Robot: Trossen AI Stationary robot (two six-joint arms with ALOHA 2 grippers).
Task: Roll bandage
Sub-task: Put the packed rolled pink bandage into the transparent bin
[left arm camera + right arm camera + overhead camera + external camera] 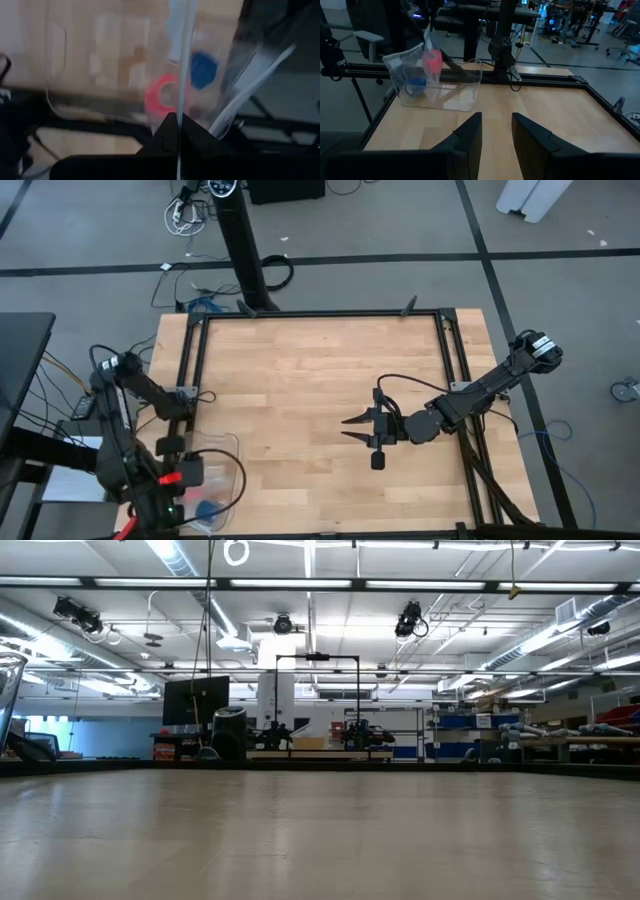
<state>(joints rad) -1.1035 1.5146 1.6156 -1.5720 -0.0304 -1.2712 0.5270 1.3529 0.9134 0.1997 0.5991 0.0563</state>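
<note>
The bandage [431,62] is a small pink-red roll inside a clear plastic container [440,90] at the table's near left corner, next to a small blue object [415,82]. Through the clear plastic, the left wrist view also shows the roll [161,95] and the blue object [202,67]. My left gripper [188,474] is at the container, shut on a thin clear plastic edge. My right gripper [352,428] is open and empty over the middle of the table, pointing toward the container; its fingers also show in the right wrist view [497,135]. My left gripper pinches the top of a thin clear plastic bag between its two fingers. The bag runs straight on from the fingertips, in line with the fingers. I cannot tell whether the container is lifted.
A black frame [320,315] runs around the wooden table top. Bare wood [300,380] lies between my right gripper and the container. Cables hang off the table's left side [60,410]. The container's clear edge shows at the left of the low view [10,690].
</note>
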